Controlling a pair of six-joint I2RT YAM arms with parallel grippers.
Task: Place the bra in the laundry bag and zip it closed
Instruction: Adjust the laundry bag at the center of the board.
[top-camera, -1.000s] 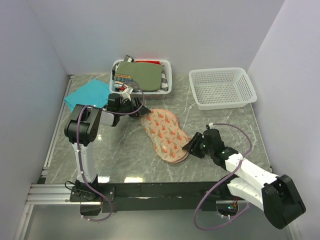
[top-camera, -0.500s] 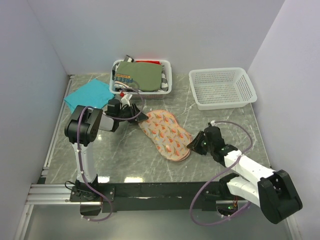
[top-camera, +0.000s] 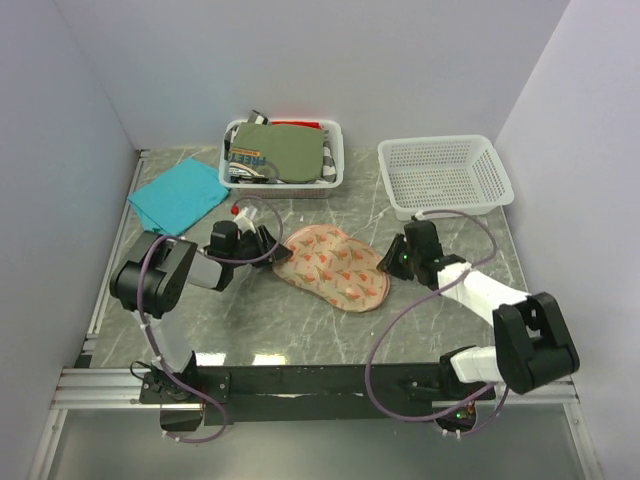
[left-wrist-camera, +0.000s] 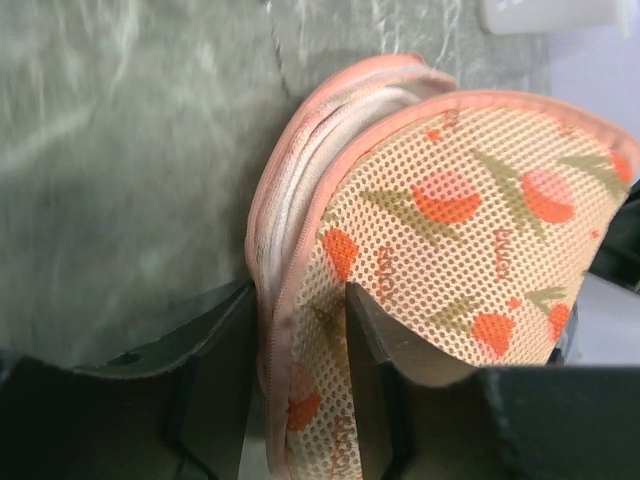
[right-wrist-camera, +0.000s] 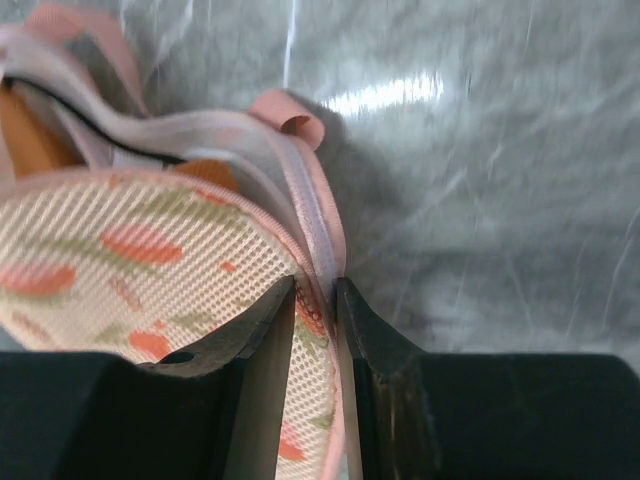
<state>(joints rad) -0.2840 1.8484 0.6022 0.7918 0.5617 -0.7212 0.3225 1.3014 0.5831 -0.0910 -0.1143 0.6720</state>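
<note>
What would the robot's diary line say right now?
left gripper: partly open around laundry bag edge | right gripper: shut on laundry bag | bra: inside, showing | zipper: open

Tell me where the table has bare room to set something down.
Free: the table strip in front of the laundry bag; the gap between clothes basket and empty basket. Crowded: left claw partly open around the bag's edge and right claw pinching the bag.

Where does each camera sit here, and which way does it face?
Top external: above and behind the arm bases, looking down on the table; both arms show, with the left pincer and right pincer at opposite ends of the laundry bag.
Left wrist: on the left arm, looking along its fingers, partly open around the bag's rim.
Right wrist: likewise, its fingers pinching the zipper edge.
Shared: all three show the bag.
</note>
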